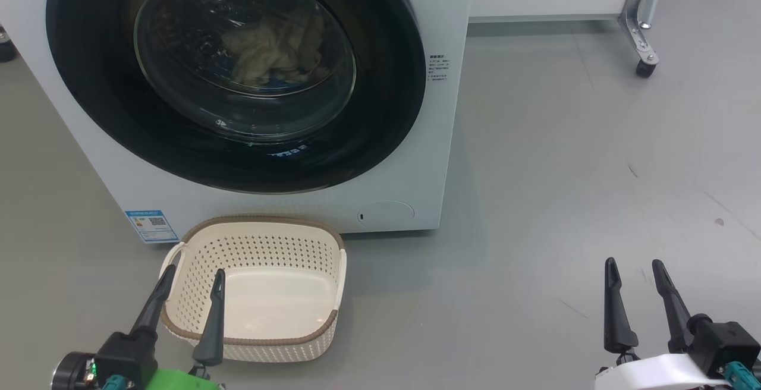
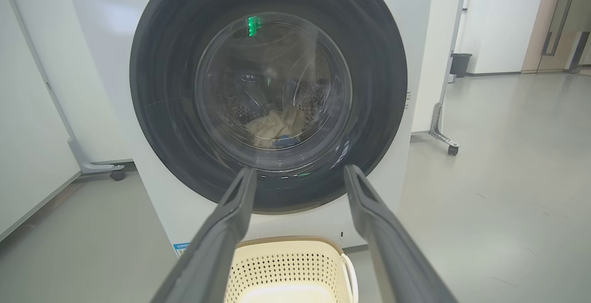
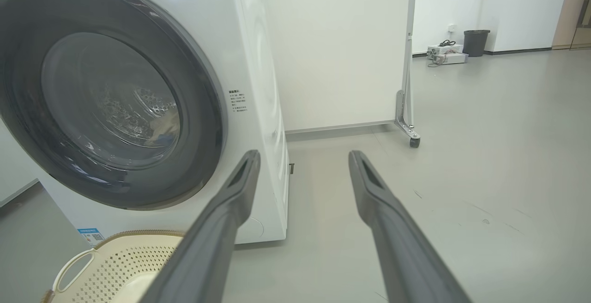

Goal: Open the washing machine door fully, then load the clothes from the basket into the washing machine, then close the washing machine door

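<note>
Behind the washing machine door (image 1: 250,116), apparently shut, lie the clothes (image 1: 273,45), soft and light. Below the door the basket (image 1: 255,247) stands empty. Left hand (image 1: 195,272) and right hand (image 1: 633,264) are spread, holding nothing. The door's glossy ring is probably slippery; its edge seems the better hold.

**Count of things in view**

One washing machine (image 1: 440,110); one round washing machine door (image 1: 89,81); one basket (image 1: 261,222); one bundle of clothes (image 1: 273,45) behind the glass; two tools, a left tool (image 1: 196,271) and a right tool (image 1: 633,263), each with two dark fingers; one blue label sticker (image 1: 151,225); one dark waste bin (image 3: 475,42).
</note>
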